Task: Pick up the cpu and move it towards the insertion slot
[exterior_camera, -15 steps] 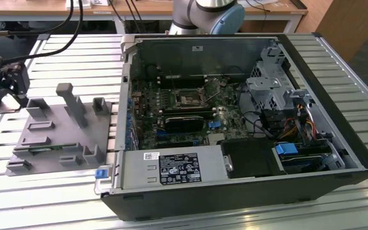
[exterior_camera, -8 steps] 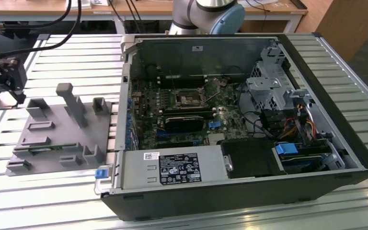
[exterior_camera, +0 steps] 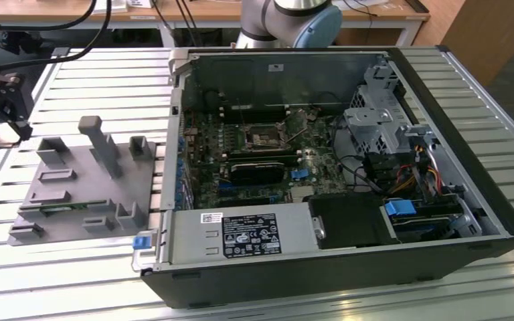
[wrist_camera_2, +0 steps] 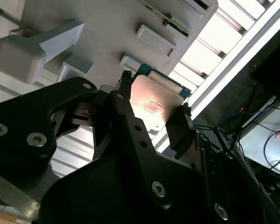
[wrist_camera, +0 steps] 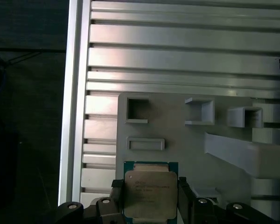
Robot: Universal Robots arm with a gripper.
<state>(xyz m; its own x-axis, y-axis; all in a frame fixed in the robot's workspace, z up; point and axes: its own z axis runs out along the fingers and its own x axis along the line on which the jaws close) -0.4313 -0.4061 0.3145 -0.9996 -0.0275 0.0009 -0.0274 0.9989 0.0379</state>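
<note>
Gripper (wrist_camera: 150, 198): its black jaws are clamped on two opposite edges of the chip, as both wrist views show.
Cpu (wrist_camera: 150, 186): a silvery square with a green rim, held flat between the jaws (wrist_camera_2: 155, 100) over one edge of the grey holder tray. I cannot tell whether it touches the tray.
Grey holder tray (exterior_camera: 69, 190): lies on the slatted metal surface (exterior_camera: 88, 87), to the exterior view's left of the open computer case (exterior_camera: 347, 264).
Insertion slot (exterior_camera: 264, 137): a metal-framed square on the board inside the case, well apart from the tray.
</note>
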